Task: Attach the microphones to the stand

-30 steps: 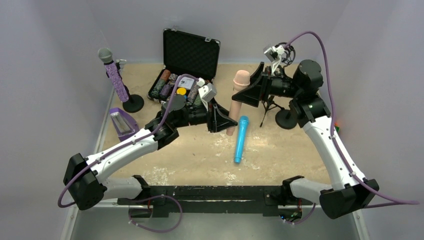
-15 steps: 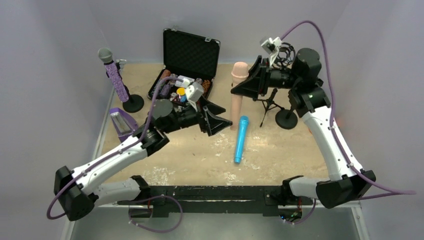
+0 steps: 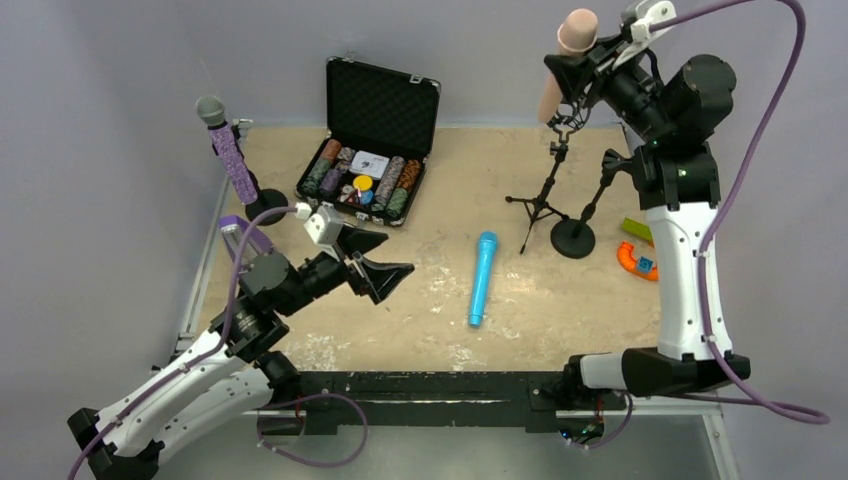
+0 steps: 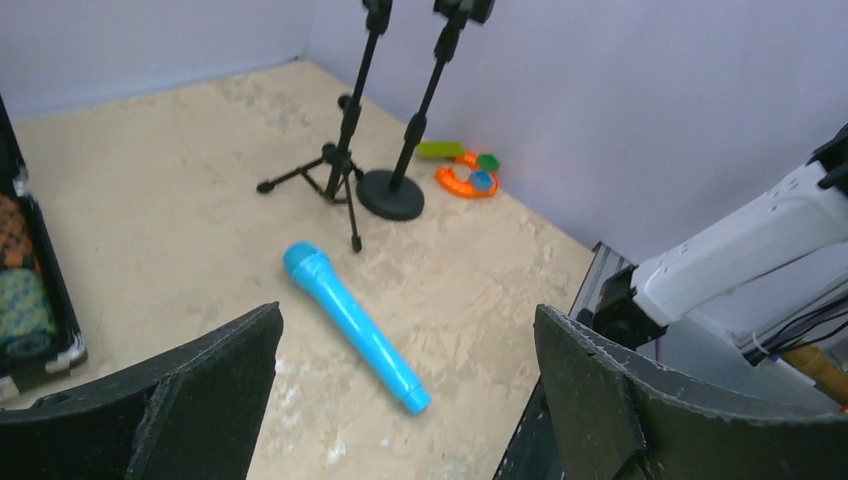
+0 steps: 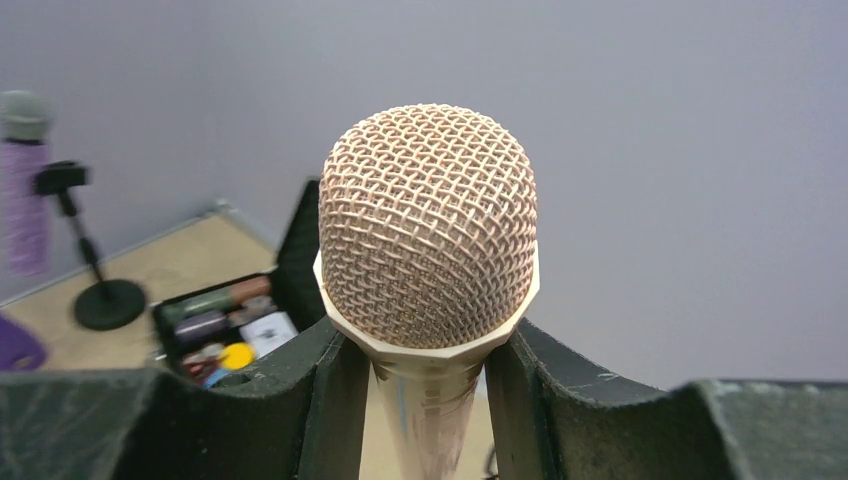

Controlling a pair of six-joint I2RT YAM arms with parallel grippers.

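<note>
My right gripper (image 3: 572,72) is raised high at the back right, shut on the pale pink microphone (image 3: 566,55) just below its mesh head (image 5: 428,230), over the tripod stand (image 3: 545,188) and the round-base stand (image 3: 583,218). The bright blue microphone (image 3: 482,277) lies flat on the table, head toward the back. My left gripper (image 3: 397,257) hangs open to the left of it with nothing between its fingers; in the left wrist view the blue microphone (image 4: 352,322) lies ahead of the jaws. The glittery purple microphone (image 3: 228,150) sits in a stand at the far left.
An open black case of poker chips (image 3: 370,150) stands at the back centre. A purple box (image 3: 240,245) sits at the left edge. An orange and green toy (image 3: 640,260) lies by the right wall, behind the right arm.
The left gripper let go of the pink microphone, opened wide and drew back toward the near left. The right arm lifted the pink microphone up and to the back right.
</note>
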